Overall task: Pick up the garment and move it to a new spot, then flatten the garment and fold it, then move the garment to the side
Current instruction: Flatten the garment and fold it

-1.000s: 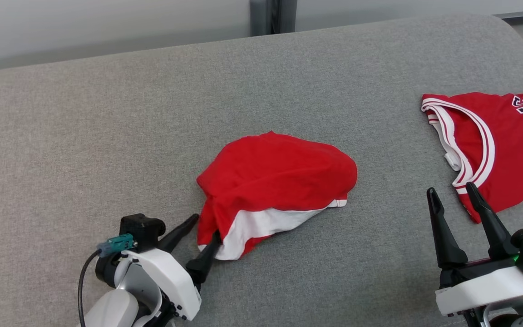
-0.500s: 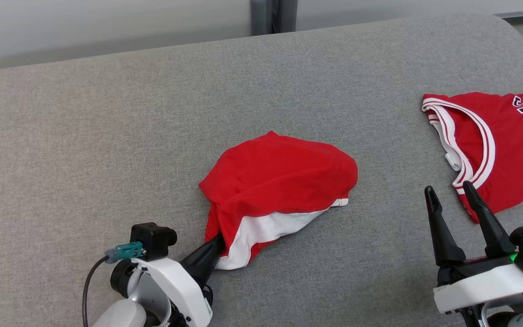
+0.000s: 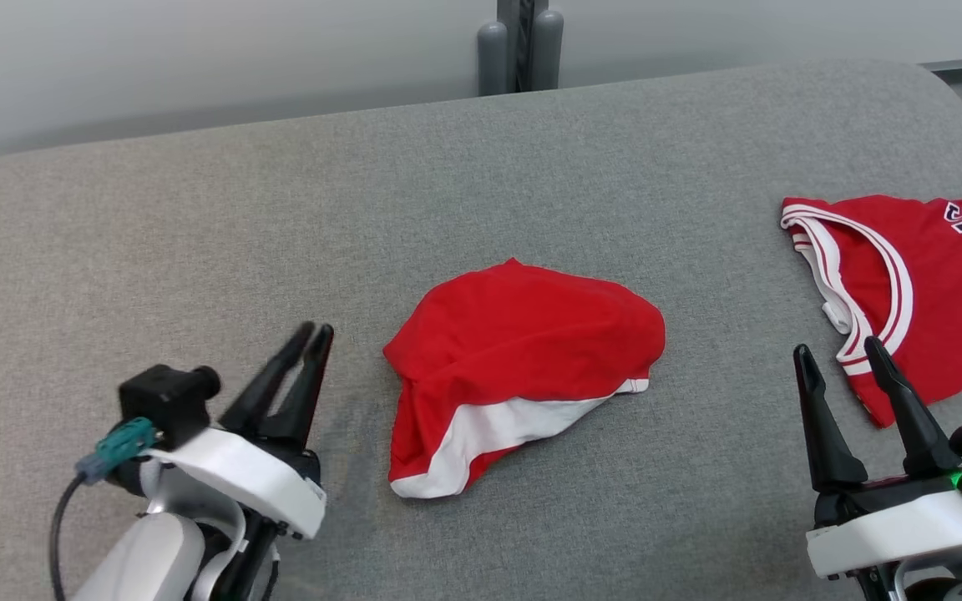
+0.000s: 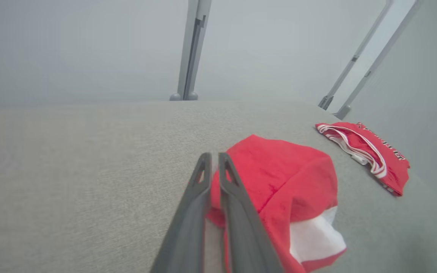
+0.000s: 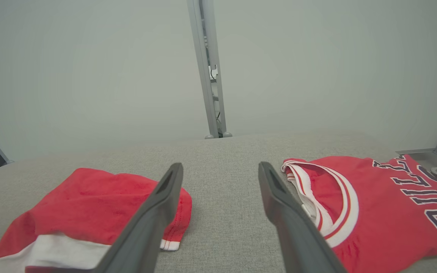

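While the red garment (image 3: pixel 523 351) lay bunched at the middle of the grey cushion (image 3: pixel 197 209), neither flattened nor folded, the left gripper (image 3: pixel 316 331) sat beside it pinched together on nothing and the right gripper (image 3: pixel 834 349) gaped empty

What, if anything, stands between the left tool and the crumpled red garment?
Nothing visible does: bare grey cushion lies between the left tool and the red garment. The lettered jersey sits well off on the right side.
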Controlling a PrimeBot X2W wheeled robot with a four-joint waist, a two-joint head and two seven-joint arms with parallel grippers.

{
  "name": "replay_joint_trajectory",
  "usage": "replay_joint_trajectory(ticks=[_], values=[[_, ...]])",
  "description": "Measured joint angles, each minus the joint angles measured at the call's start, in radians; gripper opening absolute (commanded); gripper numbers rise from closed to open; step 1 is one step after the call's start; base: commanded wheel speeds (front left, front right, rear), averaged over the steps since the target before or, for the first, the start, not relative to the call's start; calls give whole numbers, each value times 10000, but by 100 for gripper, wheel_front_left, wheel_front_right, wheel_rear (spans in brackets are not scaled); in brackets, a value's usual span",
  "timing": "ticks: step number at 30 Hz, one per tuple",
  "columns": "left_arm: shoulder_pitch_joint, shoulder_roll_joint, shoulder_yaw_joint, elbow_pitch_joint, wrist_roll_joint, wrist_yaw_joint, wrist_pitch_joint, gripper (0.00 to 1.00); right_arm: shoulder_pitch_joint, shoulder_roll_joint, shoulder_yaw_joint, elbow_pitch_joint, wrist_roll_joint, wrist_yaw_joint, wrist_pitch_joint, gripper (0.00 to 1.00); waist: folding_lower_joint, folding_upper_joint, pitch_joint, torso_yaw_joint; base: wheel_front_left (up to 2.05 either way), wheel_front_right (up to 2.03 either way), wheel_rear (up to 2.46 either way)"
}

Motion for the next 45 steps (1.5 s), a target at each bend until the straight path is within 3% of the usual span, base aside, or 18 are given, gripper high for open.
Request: replay_joint_trajectory(ticks=[7,14,27,45], values=[[759,207,1432,-949,211,1400,-1471,100,108,-2,-10,-84,-282,0,23,100,0,0,-411,306,0,0,0],[2155,594,1996,-1310,481,1862,-1896,100,455,-69,-31,-171,-483,0,244,100,0,0,-883,568,0,0,0],[3245,708,1724,-1592,740,2217,-1804,100,1214,-132,-234,-604,-564,0,692,100,0,0,-1666,840,0,0,0],[3047,685,1705,-1708,508,2243,-1547,100,1245,-104,-253,-857,-545,0,819,100,-1,0,-1478,886,0,0,0]])
